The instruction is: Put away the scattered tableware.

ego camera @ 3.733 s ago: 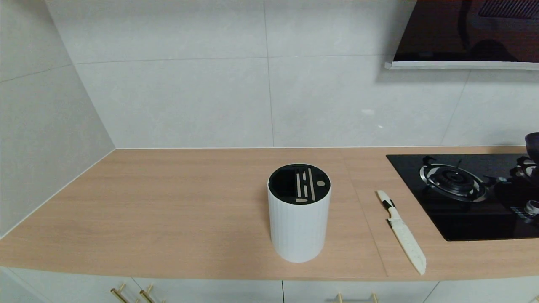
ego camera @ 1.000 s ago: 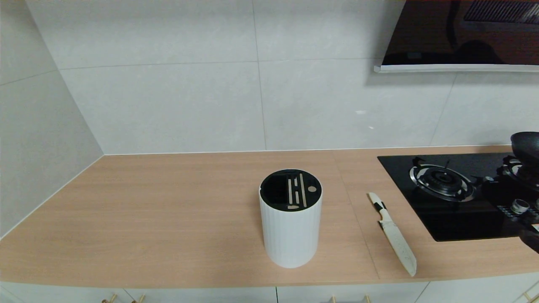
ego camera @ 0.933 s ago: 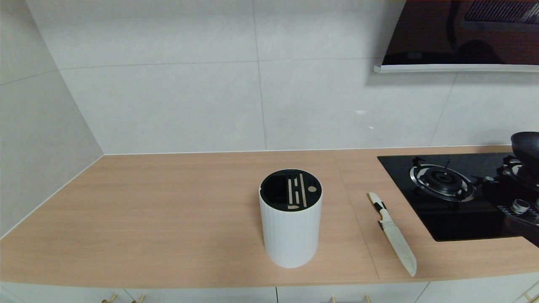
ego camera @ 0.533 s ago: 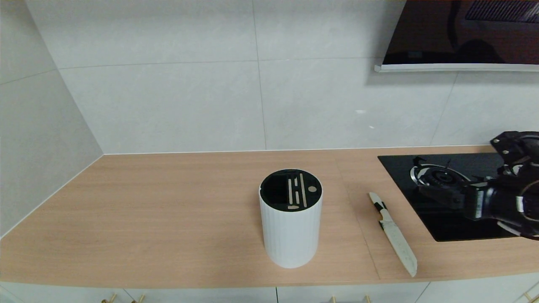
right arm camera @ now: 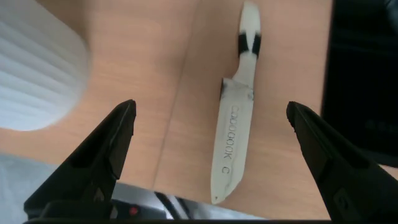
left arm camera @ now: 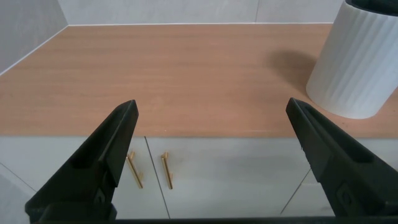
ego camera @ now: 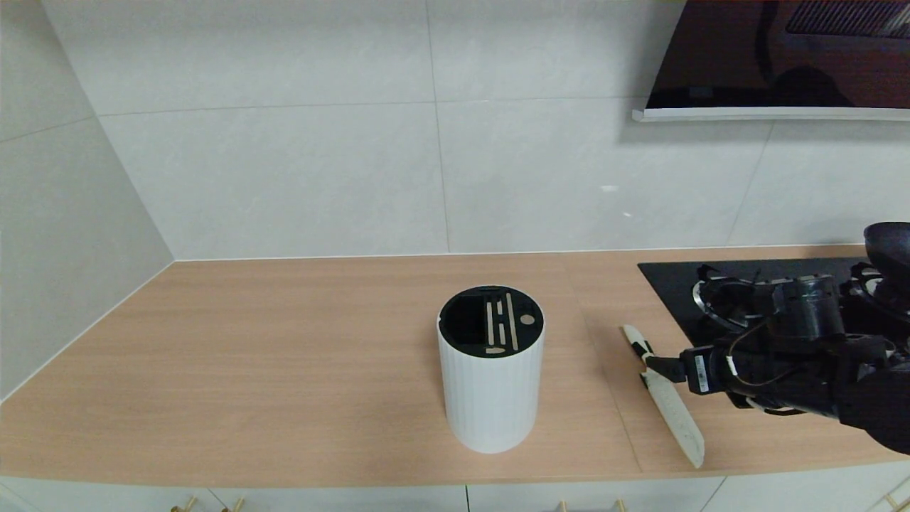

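Hanging wide open and empty, the right gripper [right arm camera: 210,112] stood above the white knife [right arm camera: 239,124], which lay on the wooden counter [ego camera: 284,341] at the lower right of the head view. The handle pointed to the wall and the blade tip to the front edge. The left gripper [left arm camera: 211,118], also open and empty, was well apart, beyond the knife holder [ego camera: 491,370]. Half a second earlier the right arm was over the hob [ego camera: 668,277]; the knife had not moved.
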